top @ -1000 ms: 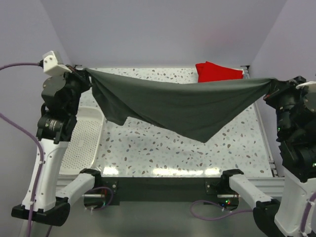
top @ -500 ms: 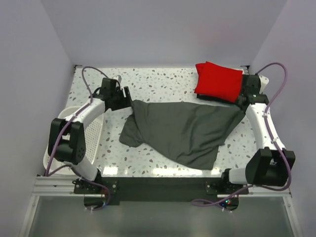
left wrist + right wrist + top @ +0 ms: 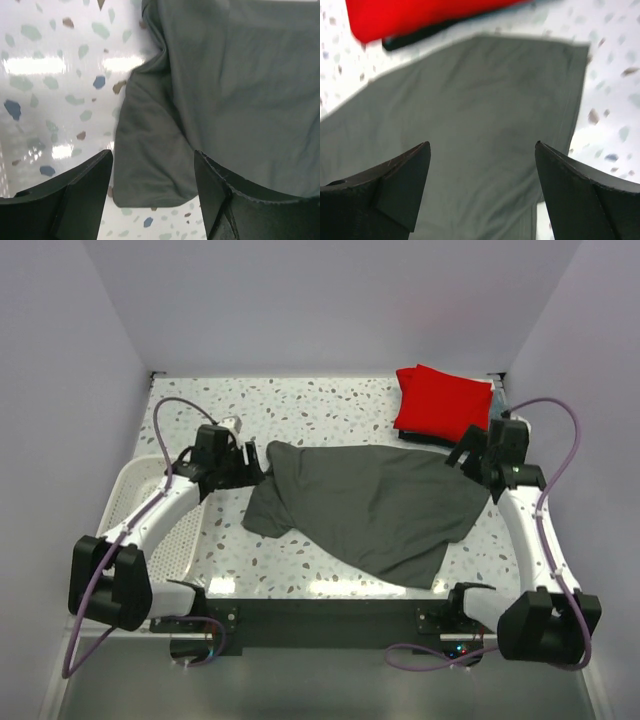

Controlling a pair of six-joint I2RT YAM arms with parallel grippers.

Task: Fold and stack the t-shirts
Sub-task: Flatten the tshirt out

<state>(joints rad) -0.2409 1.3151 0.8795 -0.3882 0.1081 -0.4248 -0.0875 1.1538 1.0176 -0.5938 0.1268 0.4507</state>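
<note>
Grey t-shirt (image 3: 370,505), crumpled, outline unclear

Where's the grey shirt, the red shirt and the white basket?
dark grey t-shirt (image 3: 370,505), top view, middle of the spread cloth.
red t-shirt (image 3: 440,405), top view, middle of the folded top.
white basket (image 3: 120,490), top view, its far left rim.

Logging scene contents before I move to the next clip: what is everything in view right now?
plain dark grey cloth t-shirt: one, dark grey, lying rumpled at the table's centre
folded bright red cloth t-shirt: one, red, far right corner
white perforated basket: one, white, left edge
speckled terrazzo table: one, white with flecks, under everything
purple cables: two, purple, one looping off each arm
left hand: black, open, at the grey shirt's left edge
right hand: black, open, at its right edge
</note>
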